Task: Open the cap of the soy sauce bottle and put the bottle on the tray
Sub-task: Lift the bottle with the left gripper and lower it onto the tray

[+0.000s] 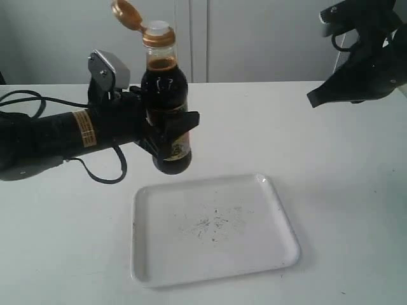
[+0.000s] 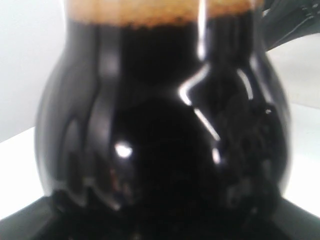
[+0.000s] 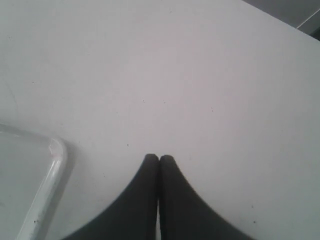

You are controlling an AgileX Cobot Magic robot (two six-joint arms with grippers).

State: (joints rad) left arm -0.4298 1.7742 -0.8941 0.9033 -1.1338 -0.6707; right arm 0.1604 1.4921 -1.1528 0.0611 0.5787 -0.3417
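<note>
Reading from the left of the exterior view, you see the left arm lying low across the white worktop [image 1: 331, 190], its left claw [image 1: 166, 130] closed around the lower body of the bottle [image 1: 164, 95]. The bottle stands upright and is held clear of the worktop, its base above the surface just behind the far rim of the tray [image 1: 280, 210]. Dark sauce fills it to the base of the neck, with a brownish foam line on top; the label shows partly between the claw fingers. The cap [image 1: 127, 14] is flipped open, tilted back to the left on its hinge, and the white spout [image 1: 158, 28] is bare. In the left wrist view the bottle [image 2: 160, 130] fills nearly all of the picture, so you see the foam band but little of the claw itself. The tray lies flat at the centre, nearer the camera than the bottle, with dark specks in its middle. On the right, the right arm hangs high above the worktop, well apart from bottle and tray. In the right wrist view its right claw [image 3: 159, 159] has both fingertips pressed together with nothing between them, and one tray corner [image 3: 55, 150] shows beside it.
</note>
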